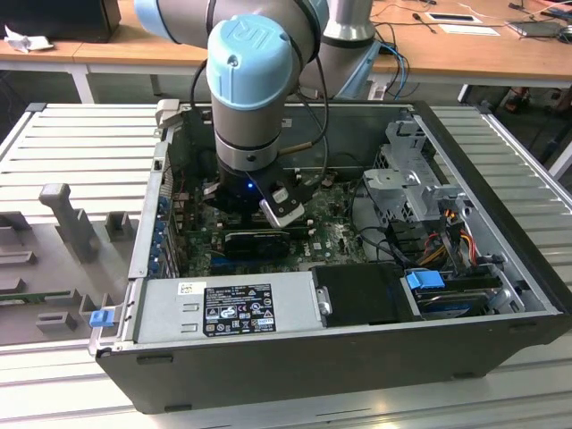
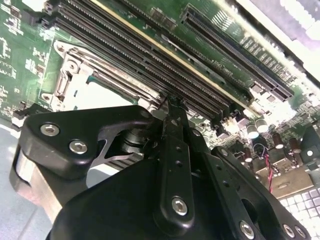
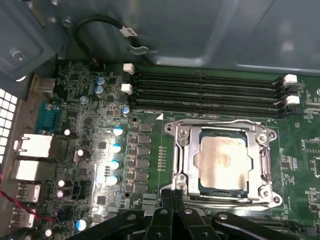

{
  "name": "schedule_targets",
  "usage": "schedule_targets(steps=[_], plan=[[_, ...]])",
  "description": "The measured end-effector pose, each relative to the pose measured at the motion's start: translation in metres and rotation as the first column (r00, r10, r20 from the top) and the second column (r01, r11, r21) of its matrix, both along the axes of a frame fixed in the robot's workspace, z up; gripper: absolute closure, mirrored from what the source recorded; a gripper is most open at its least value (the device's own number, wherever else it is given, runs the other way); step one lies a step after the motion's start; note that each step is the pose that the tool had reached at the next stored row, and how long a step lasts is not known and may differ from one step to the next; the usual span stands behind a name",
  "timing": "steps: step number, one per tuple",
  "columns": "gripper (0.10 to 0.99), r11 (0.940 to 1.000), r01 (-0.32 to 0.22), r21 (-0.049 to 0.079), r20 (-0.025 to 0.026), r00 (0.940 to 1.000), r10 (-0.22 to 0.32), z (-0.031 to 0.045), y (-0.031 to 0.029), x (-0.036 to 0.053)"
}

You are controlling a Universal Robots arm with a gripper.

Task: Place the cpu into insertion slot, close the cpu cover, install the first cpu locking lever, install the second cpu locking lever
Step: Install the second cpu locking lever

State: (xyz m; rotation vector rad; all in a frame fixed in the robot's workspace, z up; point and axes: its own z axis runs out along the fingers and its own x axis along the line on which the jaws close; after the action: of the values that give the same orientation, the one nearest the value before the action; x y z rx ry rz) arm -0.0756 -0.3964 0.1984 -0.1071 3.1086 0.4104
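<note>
Gripper [image 1: 284, 207] hangs low inside the open computer case [image 1: 500, 349] in the exterior view, just above the green motherboard [image 1: 335, 237], under the big blue-grey arm [image 1: 255, 80].

In the second wrist view the black fingers [image 2: 175, 150] stand close together with nothing between them, so I judge the claw pressed together and empty. Behind them lies the insertion slot [image 2: 80, 85], beside the long memory slots [image 2: 150, 65].

In the first wrist view the cpu [image 3: 224, 162] sits already in the insertion slot [image 3: 182, 165], and the cpu cover [image 3: 262, 172] seems to lie closed around it. The fingertips [image 3: 172, 197] are just at the near edge of the socket. I cannot tell if the locking levers are already fastened, so that part may remain.
</note>
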Motion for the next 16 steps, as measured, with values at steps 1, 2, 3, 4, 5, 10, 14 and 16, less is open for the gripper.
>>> schedule_targets(steps=[1, 2, 3, 4, 5, 10, 14, 16], plan=[[0.98, 1.0, 0.0, 0.002, 0.0, 1.0, 0.0, -0.0003, 0.0, -0.0002], [0.98, 1.0, -0.001, 0.005, 0.0, 1.0, 0.001, -0.0008, 0.0, -0.0004], [0.98, 0.9999, -0.001, 0.011, 0.0, 1.0, 0.001, -0.0018, 0.0, -0.0008], [0.98, 0.9999, -0.002, 0.016, 0.0, 1.0, 0.002, -0.0023, 0.0, -0.0014], [0.98, 0.9998, -0.002, 0.02, 0.0, 1.0, 0.002, -0.0025, 0.0, -0.0018], [0.98, 0.9997, -0.002, 0.026, 0.0002, 1.0, 0.002, -0.0008, -0.0002, -0.002], [0.98, 0.9996, -0.002, 0.027, 0.0, 1.0, 0.002, 0.0102, -0.0002, -0.002], [0.98, 0.9996, -0.002, 0.027, 0.0, 1.0, 0.002, 0.0137, -0.0002, -0.002]])
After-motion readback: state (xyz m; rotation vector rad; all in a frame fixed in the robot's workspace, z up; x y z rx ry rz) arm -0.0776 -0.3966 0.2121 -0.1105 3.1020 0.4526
